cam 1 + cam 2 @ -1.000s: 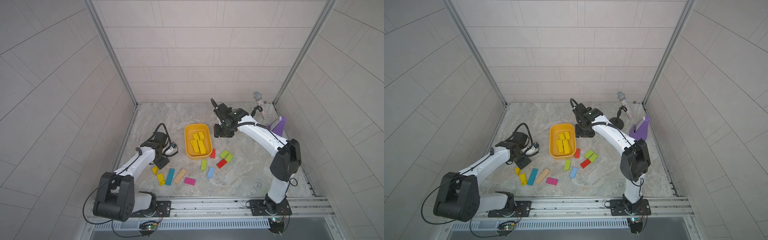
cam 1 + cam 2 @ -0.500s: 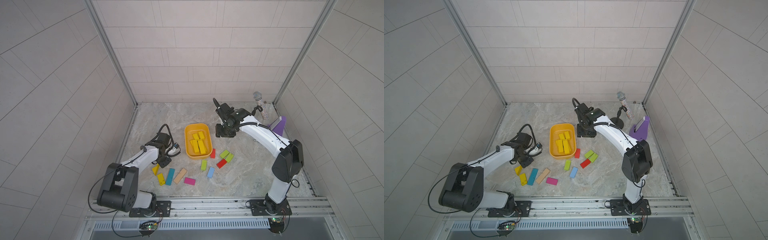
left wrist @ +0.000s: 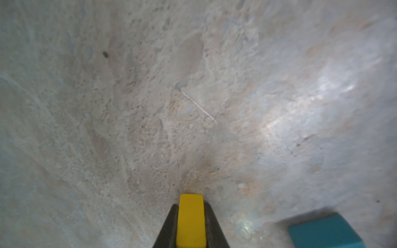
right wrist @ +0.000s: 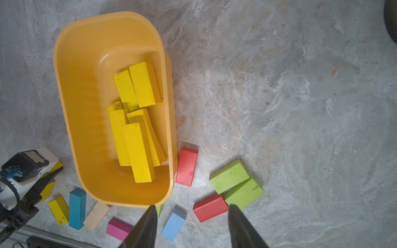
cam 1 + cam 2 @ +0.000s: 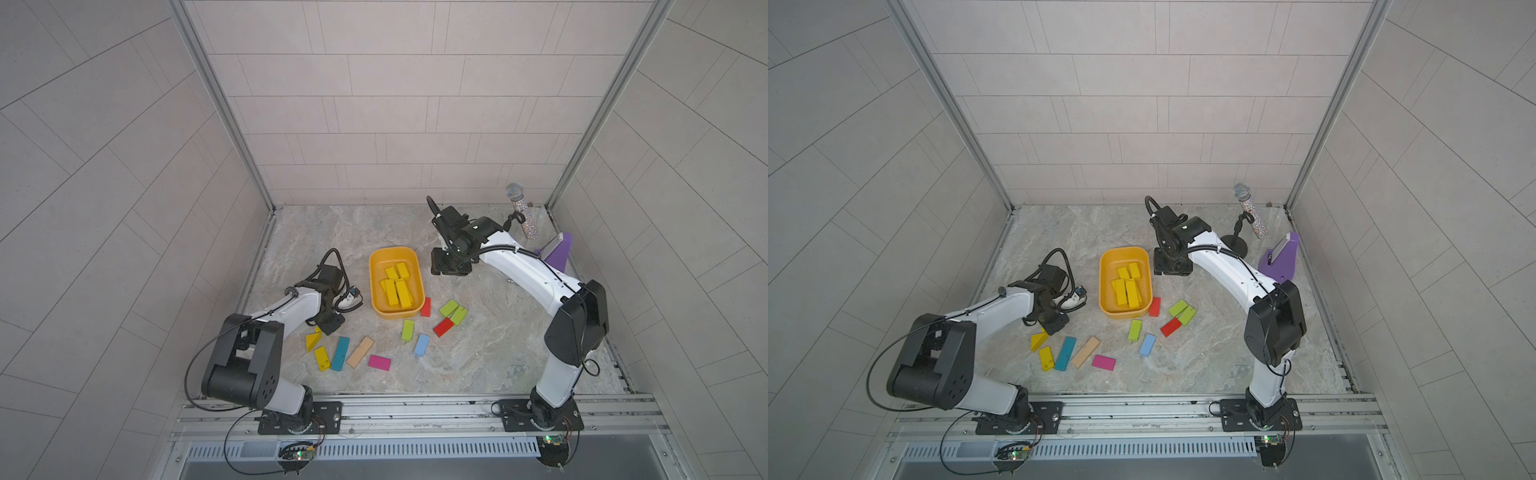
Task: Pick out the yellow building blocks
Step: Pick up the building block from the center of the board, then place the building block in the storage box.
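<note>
Jaws of the left gripper (image 3: 191, 205) pinched a yellow building block (image 3: 190, 224) widthwise, the orange tub (image 5: 384, 259) near, forward-right.

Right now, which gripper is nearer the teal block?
Left. The left gripper, shut on a yellow block, sits beside the teal block; the right gripper hovers beyond the tub.

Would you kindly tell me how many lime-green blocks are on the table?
3. One lime-green block and a second lie touching, right of the orange-yellow tub; the third lies alone at the tub's near end. None seems hidden.
</note>
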Motion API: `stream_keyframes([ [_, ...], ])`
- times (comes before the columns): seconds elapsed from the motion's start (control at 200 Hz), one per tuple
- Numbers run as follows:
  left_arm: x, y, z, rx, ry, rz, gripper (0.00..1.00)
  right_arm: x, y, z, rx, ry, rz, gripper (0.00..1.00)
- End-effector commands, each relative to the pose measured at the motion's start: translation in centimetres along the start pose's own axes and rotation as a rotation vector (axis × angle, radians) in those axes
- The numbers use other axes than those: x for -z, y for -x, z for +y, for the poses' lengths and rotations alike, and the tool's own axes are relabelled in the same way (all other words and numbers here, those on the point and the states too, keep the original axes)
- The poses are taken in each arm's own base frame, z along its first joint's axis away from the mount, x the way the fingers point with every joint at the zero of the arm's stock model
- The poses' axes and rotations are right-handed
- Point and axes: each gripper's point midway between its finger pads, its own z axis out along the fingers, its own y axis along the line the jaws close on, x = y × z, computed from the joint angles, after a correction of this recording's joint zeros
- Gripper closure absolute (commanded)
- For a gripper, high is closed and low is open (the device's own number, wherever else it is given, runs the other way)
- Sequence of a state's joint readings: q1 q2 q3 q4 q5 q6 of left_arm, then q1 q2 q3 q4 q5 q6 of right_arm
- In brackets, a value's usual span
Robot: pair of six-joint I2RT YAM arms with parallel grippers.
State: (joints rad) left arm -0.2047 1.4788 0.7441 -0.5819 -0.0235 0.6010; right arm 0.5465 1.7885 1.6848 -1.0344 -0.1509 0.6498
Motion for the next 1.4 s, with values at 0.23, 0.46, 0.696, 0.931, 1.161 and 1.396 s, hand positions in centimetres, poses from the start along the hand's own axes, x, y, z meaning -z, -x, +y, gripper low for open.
stream_keyframes([
  [0.23, 3.0, 1.1, 2.2, -0.014, 0.088, -0.029, 0.98, 0.9, 0.0, -0.4, -0.024, 0.002, -0.012, 0.45],
  [0.46, 8.8, 4.5, 3.6, 0.131, 0.144, -0.28, 1.0, 0.8, 0.0, -0.1, -0.04, 0.02, -0.014, 0.45],
  [0.696, 15.8, 10.8, 3.7, 0.509, -0.003, -0.749, 1.0, 0.8, 0.0, 0.1, -0.057, 0.034, -0.018, 0.45],
  [0.931, 17.2, 15.4, 1.7, 0.692, -0.193, -0.841, 1.0, 0.7, -0.3, -0.3, -0.07, 0.025, -0.022, 0.46],
  [1.161, 16.4, 19.6, -0.3, 0.822, -0.325, -0.843, 1.0, 0.9, -0.5, -0.6, -0.079, 0.017, -0.028, 0.46],
  [1.396, 13.7, 20.8, -1.1, 0.777, -0.143, -0.716, 1.0, 1.0, -0.9, -1.1, -0.084, 0.007, -0.033, 0.46],
])
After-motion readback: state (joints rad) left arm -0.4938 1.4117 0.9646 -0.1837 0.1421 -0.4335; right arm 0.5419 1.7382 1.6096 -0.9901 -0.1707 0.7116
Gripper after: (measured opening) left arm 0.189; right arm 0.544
